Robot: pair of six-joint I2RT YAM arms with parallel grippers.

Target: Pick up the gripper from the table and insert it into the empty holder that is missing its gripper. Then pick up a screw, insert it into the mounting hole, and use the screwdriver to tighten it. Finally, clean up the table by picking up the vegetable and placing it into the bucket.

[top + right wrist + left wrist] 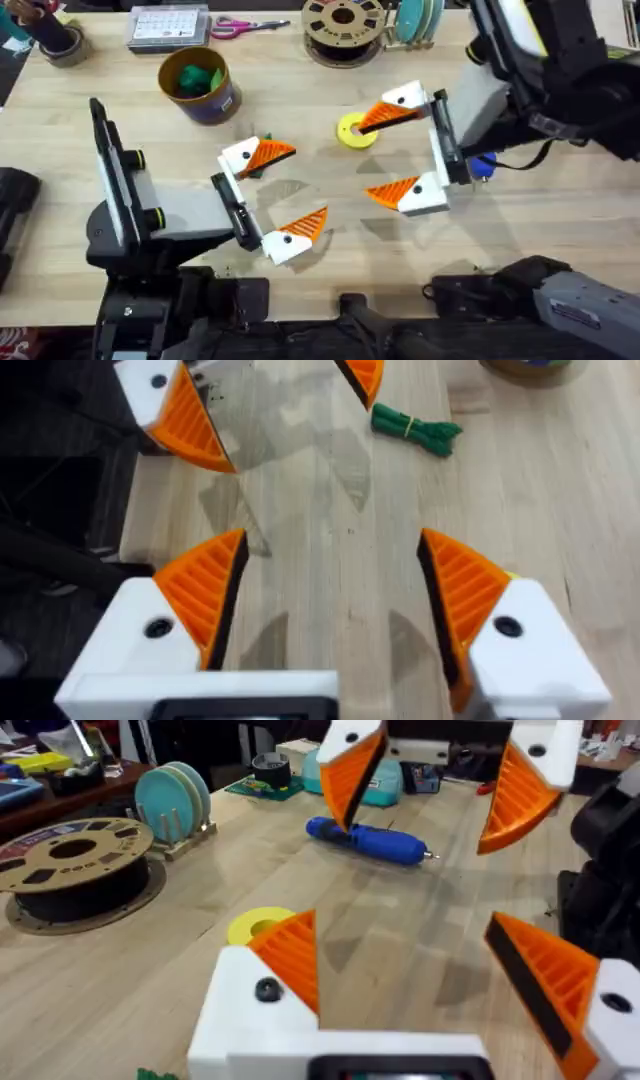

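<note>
No legible text, label, brand or number anywhere. Calendar-like card (167, 26) at table's far edge carries grid of marks, too small to read. Teal box (378, 786) behind screwdriver (368, 840) shows no readable print. Filament spool (346, 27) face bears no readable lettering.
</note>
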